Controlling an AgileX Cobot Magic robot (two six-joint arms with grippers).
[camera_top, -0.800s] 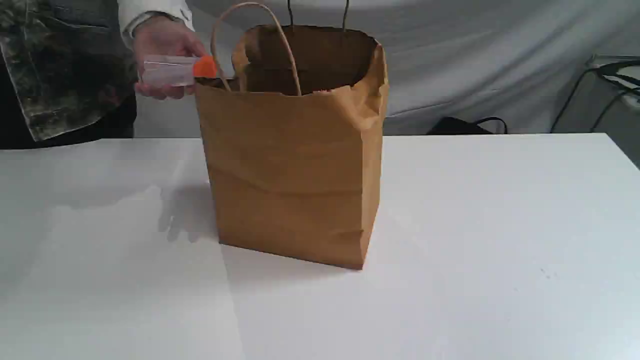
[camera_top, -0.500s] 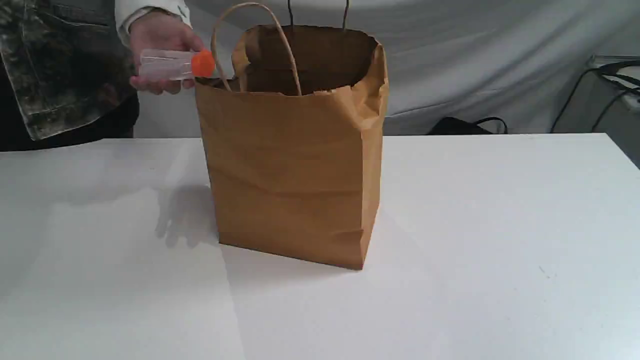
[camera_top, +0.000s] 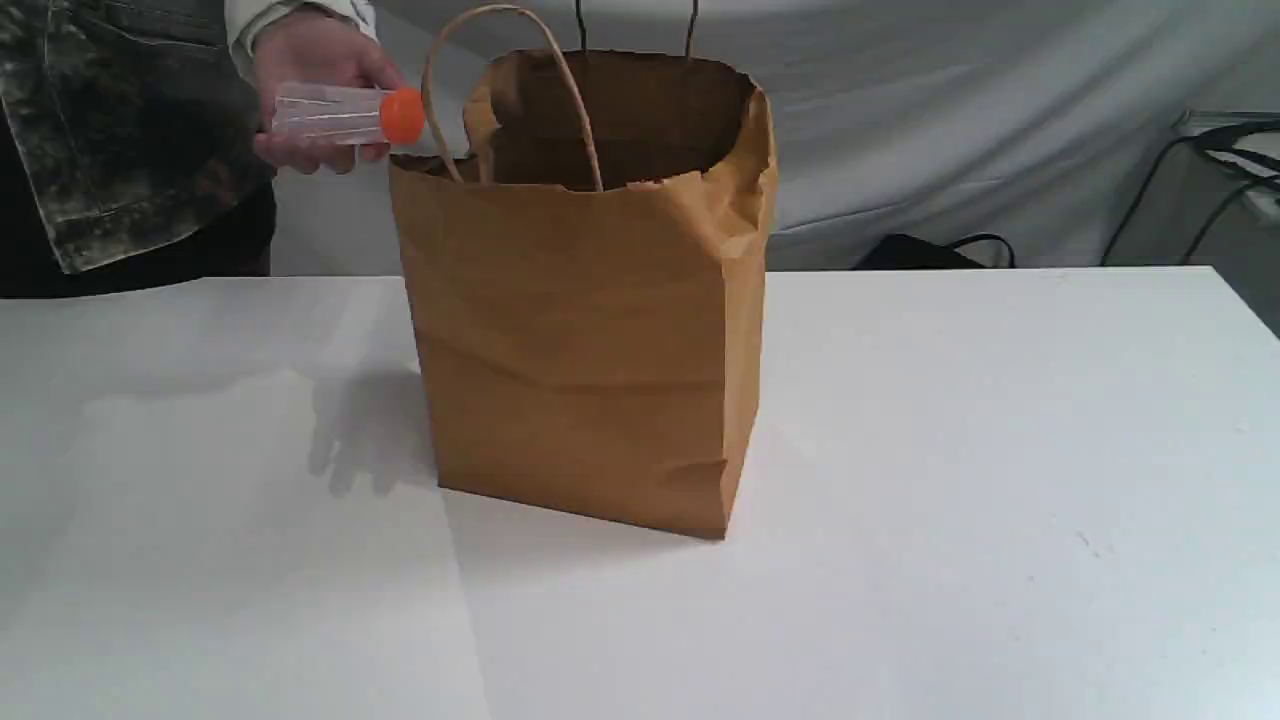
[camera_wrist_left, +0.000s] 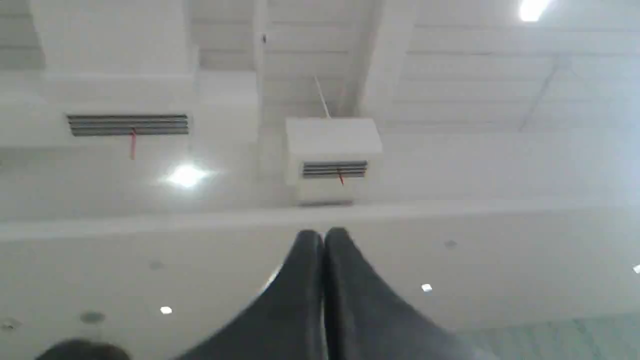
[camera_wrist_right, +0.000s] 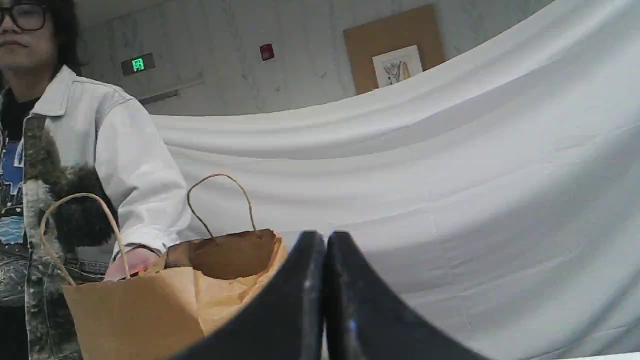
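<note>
the left gripper (camera_wrist_left: 324, 235) points up at a white ceiling, its two dark fingers pressed flat together with nothing between them; an air vent (camera_wrist_left: 334, 169) sits beyond the tips. the right gripper (camera_wrist_right: 325, 239) is likewise closed tight and empty, facing a brown paper bag (camera_wrist_right: 130, 310) that stands before a draped white cloth (camera_wrist_right: 450, 175). in the exterior view the bag stands upright and open near the middle of the white table (camera_top: 1000, 450), its twine handles (camera_top: 500, 50) raised. by the bag's left rim a person's hand (camera_top: 310, 55) holds a clear tube (camera_top: 325, 113) level in the air, its orange cap (camera_top: 402, 116) just beside a handle; whether the cap is over the opening cannot be told.
</note>
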